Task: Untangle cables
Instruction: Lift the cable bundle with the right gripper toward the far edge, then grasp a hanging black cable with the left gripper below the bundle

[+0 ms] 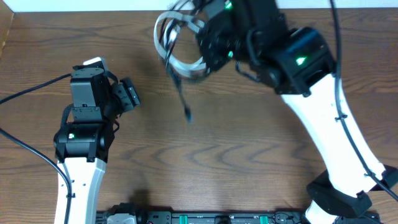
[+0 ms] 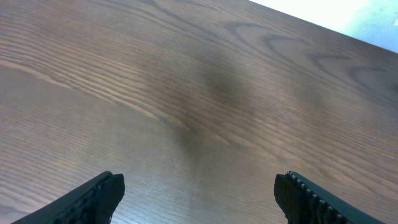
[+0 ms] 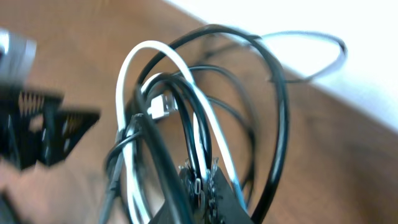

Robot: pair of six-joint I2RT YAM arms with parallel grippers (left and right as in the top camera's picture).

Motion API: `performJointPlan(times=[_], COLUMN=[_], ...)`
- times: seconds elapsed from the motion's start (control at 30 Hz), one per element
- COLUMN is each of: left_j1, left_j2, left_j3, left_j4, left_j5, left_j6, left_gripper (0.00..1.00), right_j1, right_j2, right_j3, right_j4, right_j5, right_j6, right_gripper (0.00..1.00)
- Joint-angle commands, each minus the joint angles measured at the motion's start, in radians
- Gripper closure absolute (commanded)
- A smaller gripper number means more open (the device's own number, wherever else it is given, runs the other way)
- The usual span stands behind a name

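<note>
The cables (image 1: 177, 46) are a tangled bundle of black loops and one white loop, lifted at the far middle of the table, with one black end (image 1: 185, 107) hanging down. My right gripper (image 3: 202, 183) is shut on strands of the bundle; black and white loops (image 3: 186, 106) and a silver plug (image 3: 160, 107) fill the right wrist view. In the overhead view the right gripper (image 1: 202, 46) sits at the bundle's right side. My left gripper (image 2: 199, 193) is open and empty over bare table, at the left (image 1: 127, 94), apart from the cables.
The wooden table (image 1: 236, 143) stretches below the arms. Thick black arm leads (image 1: 25, 93) run across the left side. A rail of equipment (image 1: 205, 218) lines the front edge. The table's far edge (image 1: 93, 11) lies just behind the bundle.
</note>
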State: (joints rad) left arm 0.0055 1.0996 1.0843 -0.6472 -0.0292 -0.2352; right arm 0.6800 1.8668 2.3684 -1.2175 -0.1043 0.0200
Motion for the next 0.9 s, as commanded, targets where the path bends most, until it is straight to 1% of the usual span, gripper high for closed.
performJointPlan(times=[0.0,0.1,0.17,0.23,0.3,0.33,0.4,0.47,0.53,0.67,0.77,0.87], left_j1=[0.004,0.004,0.004,0.005,0.004,0.004,0.004,-0.002,-0.013,-0.038,-0.06,-0.087], left_j2=[-0.004,-0.005,-0.005,-0.005,-0.005,-0.004,0.003,0.021,0.043,0.111,0.171,0.227], left_j3=[0.016,0.016,0.016,0.016,0.016,0.016,0.016,0.016,0.016,0.016,0.016,0.016], left_j4=[0.0,0.0,0.0,0.005,0.028,0.046,0.097,0.159,0.196,0.214,0.233,0.29], left_j5=[0.026,0.026,0.027,0.055,0.159,0.236,0.435,0.628,0.719,0.733,0.745,0.808], left_j6=[0.013,0.013,0.013,0.013,0.013,0.014,0.039,0.089,0.134,0.198,0.202,0.202], left_gripper=[0.17,0.17,0.17,0.19,0.24,0.26,0.29,0.31,0.32,0.33,0.33,0.28], right_j1=[0.029,0.04,0.04,0.039,0.033,0.029,0.022,0.02,0.023,0.04,0.042,0.042], right_j2=[0.084,0.113,0.106,0.091,0.079,0.078,0.077,0.077,0.074,0.059,0.047,0.039], right_j3=[-0.108,-0.167,-0.142,-0.079,-0.009,0.015,0.037,0.037,0.04,0.088,0.151,0.185], right_j4=[-0.06,-0.09,-0.09,-0.083,-0.069,-0.063,-0.058,-0.058,-0.056,-0.043,-0.045,-0.058], right_j5=[0.037,0.108,0.166,0.202,0.209,0.205,0.187,0.166,0.165,0.166,0.166,0.165], right_j6=[-0.028,-0.001,0.008,-0.009,-0.056,-0.063,-0.063,-0.063,-0.062,-0.071,-0.07,-0.07], right_gripper=[0.99,0.99,0.99,0.99,0.99,0.99,0.99,0.99,0.99,0.99,0.99,0.99])
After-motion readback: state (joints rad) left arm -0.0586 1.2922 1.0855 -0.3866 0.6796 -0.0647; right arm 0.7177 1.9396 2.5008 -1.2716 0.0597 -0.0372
